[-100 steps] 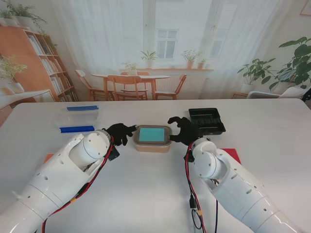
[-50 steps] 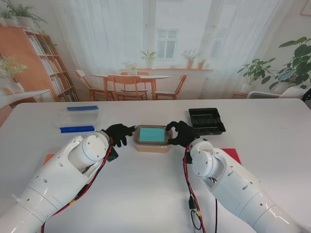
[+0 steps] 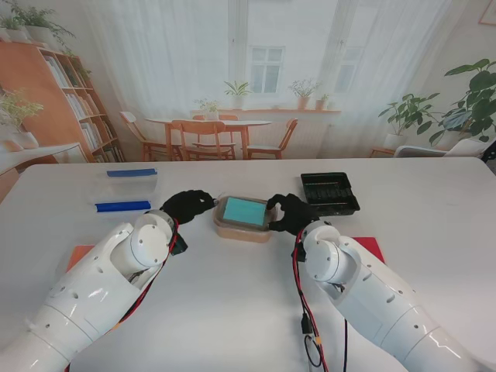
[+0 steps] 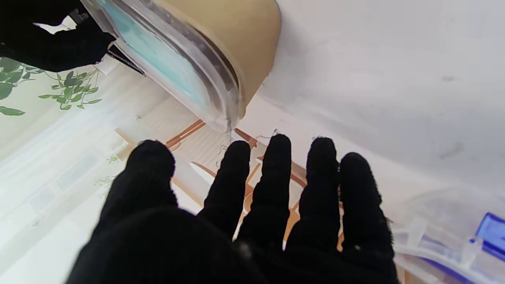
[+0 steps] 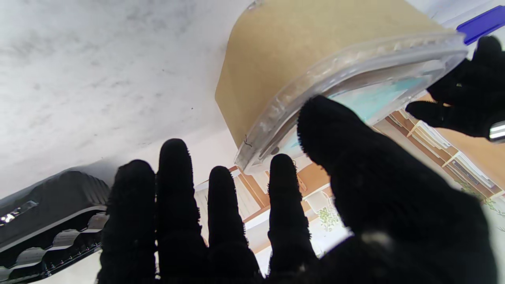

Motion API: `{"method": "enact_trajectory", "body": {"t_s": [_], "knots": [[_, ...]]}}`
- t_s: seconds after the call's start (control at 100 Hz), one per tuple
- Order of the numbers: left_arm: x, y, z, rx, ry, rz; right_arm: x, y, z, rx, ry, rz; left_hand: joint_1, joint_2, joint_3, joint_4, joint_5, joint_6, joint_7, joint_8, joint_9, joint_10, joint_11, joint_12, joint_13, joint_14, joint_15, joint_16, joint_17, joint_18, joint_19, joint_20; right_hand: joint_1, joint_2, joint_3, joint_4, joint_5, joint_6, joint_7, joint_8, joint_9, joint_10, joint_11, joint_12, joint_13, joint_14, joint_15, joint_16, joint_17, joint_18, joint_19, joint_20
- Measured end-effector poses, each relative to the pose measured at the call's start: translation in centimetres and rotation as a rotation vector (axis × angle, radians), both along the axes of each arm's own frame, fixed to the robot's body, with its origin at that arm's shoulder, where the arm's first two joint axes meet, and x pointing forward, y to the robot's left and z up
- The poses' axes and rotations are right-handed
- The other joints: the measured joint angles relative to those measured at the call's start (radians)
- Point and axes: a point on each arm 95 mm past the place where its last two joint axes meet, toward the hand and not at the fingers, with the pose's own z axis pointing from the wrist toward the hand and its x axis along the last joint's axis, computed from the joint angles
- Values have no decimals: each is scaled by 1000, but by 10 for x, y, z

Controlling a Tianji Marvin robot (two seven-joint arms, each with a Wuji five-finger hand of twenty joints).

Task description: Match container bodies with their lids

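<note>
Sitting tilted, tan container [image 3: 242, 230] under clear teal-centred lid [image 3: 244, 211].

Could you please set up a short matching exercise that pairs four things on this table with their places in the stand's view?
Things:
1. tan container
2. black tray
3. blue lid
4. right hand

Places:
A. far left of the table
B. at the tan container's right edge
C. centre, between both hands
D. right of centre, farther from me

Pairs: 1-C, 2-D, 3-A, 4-B
</note>
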Motion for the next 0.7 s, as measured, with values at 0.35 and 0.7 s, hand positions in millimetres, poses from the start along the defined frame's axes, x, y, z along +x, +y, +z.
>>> {"method": "enact_trajectory", "body": {"t_s": [0.35,0.7], "knots": [[-3,-4,-3,40,-86,-54,0,1,0,8,-1,-7,44,-49,23,2,-64,-93,2,-1,-162,-38,-25,-18,-123,-69,-101,-12,-91,-39,-84,-84,2,0,0,0,1,0,-1,1,0,1,1,0,0,-9,0,0,1,-1,0,0],[-4,-6,-9,140,-227,-121,0,2,0,14,2,-10,149,-135,139,10,-104,-204,60,15,-275,-96,-27,-30,-186,-137,-167,-24,-90,-77,-299,-141,3,0,0,0,1,0,-6,2,0,1,2,0,0,-9,12,0,9,-3,0,0]]}}
